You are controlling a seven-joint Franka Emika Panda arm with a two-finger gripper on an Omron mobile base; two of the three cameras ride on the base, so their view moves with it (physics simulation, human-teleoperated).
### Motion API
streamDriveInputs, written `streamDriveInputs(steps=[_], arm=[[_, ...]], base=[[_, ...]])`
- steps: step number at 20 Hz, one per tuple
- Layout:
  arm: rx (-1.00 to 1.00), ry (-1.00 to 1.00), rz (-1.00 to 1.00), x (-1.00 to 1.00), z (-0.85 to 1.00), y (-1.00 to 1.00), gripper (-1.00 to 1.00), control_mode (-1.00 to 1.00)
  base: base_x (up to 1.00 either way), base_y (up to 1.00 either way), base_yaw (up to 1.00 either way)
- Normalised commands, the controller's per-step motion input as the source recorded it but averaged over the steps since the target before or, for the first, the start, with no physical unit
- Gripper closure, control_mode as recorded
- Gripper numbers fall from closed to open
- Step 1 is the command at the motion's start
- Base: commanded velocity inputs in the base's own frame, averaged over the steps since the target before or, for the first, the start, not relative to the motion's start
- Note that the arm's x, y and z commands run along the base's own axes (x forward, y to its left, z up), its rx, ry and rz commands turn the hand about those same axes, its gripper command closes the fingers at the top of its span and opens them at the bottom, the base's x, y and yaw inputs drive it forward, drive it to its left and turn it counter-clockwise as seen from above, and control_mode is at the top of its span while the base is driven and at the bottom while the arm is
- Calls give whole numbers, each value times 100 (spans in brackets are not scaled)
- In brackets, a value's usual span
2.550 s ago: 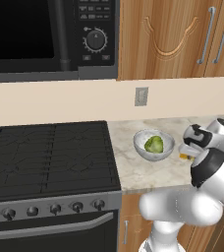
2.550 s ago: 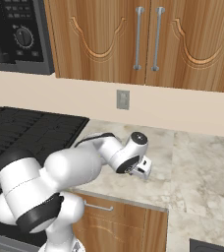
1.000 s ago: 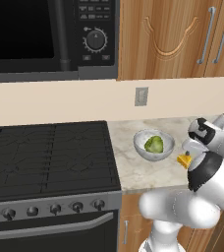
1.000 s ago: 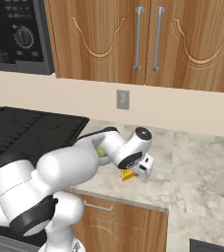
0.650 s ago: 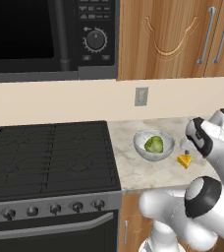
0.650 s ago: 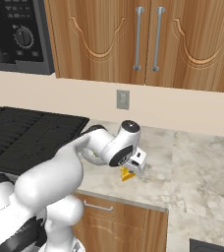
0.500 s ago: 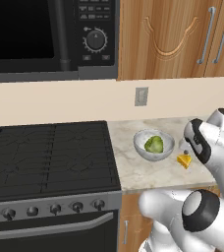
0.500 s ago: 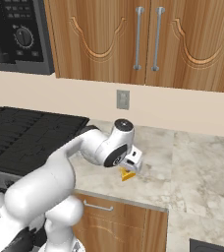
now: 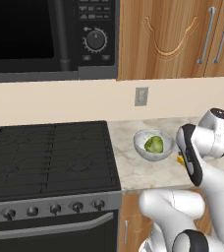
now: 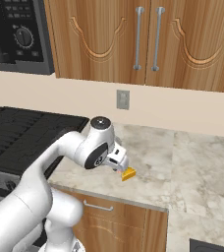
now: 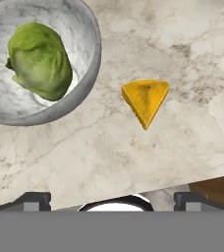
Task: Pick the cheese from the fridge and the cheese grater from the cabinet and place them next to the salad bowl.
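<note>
Cheese (image 11: 144, 100) now released onto table (image 11: 192, 128) just beside salad bowl (image 11: 87, 74); claw (image 11: 112, 201) opened and lifted clear above it.

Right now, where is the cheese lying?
The cheese lies flat on the marble counter, just beside the salad bowl without touching it; the right base view shows it near the counter's front edge, below the gripper.
</note>
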Motion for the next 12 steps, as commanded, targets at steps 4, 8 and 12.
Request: streamDriveInputs(steps=[4,8,12], arm=[[-4,-4,0,-19,34,29,-100,-100],[0,-2,0,-17,27,31,-100,-100],[0,-2,0,-17,30,24,-100,-100]], base=[[0,0,0],[0,0,0],[0,0,0]])
